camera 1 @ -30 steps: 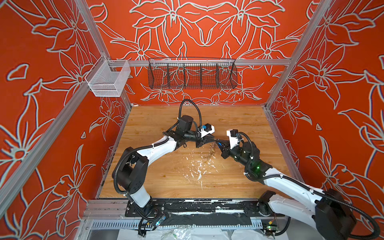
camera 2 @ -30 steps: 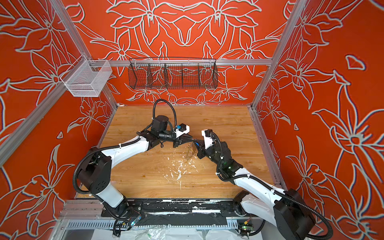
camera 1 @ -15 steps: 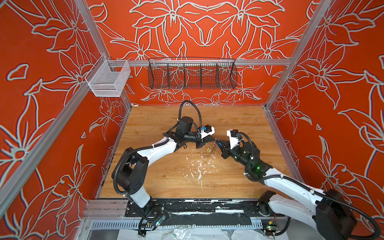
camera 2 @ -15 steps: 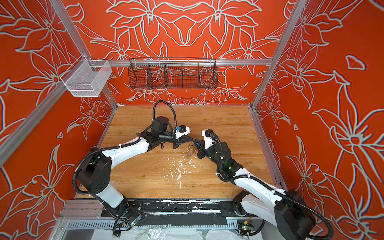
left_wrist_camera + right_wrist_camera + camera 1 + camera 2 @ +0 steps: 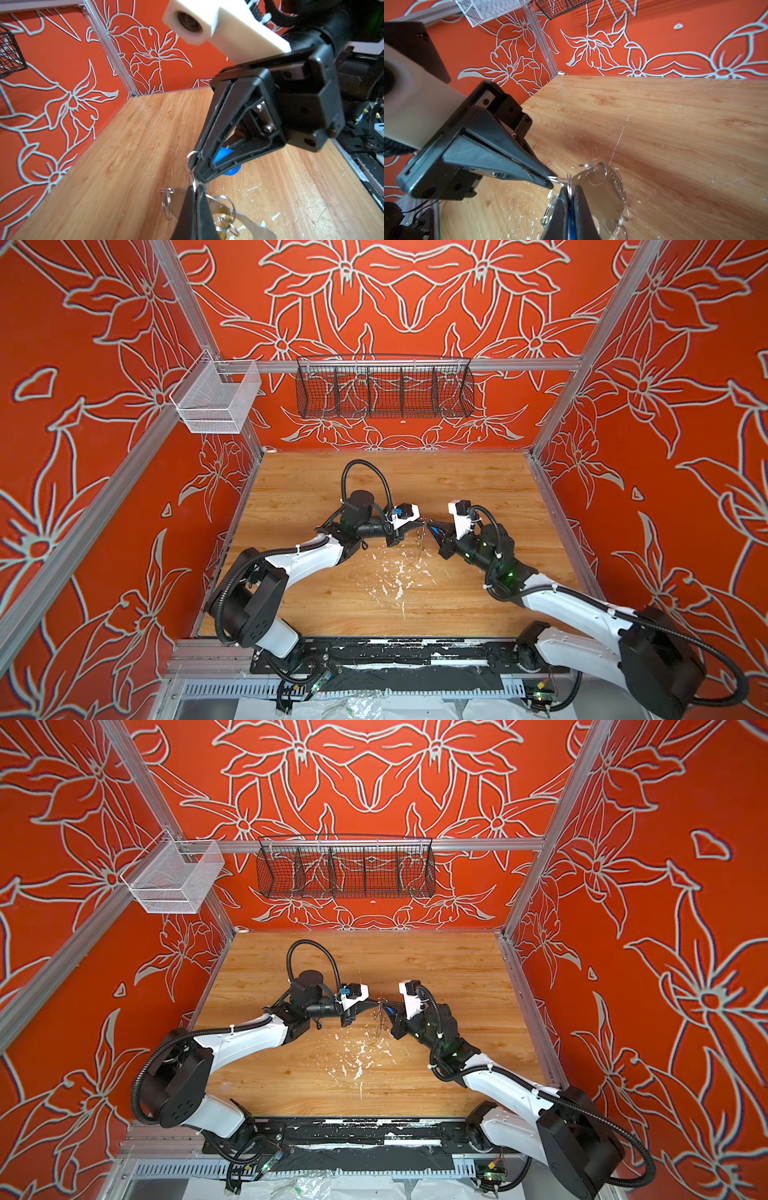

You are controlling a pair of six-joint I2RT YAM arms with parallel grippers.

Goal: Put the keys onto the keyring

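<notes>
Though too small in both top views, looks mid-threading: left gripper (image 5: 417, 525) and right gripper (image 5: 431, 527) tip to tip mid-table. Via L wrist: see left jaws shut on wire loop (image 5: 194, 183) of hanging keyring (image 5: 252, 225), right jaws pinching blue-tag key (image 5: 222, 154). Via R wrist: same; no legible writing. Next prob. needs easing key onto loop w/o slipping.

No text, label, brand, number or sign legible in either top view or either wrist view. Keyring (image 5: 602, 199), right wrist view: a row of small marks runs along the rim of the plate, too small and blurred to tell whether they are characters or holes.
</notes>
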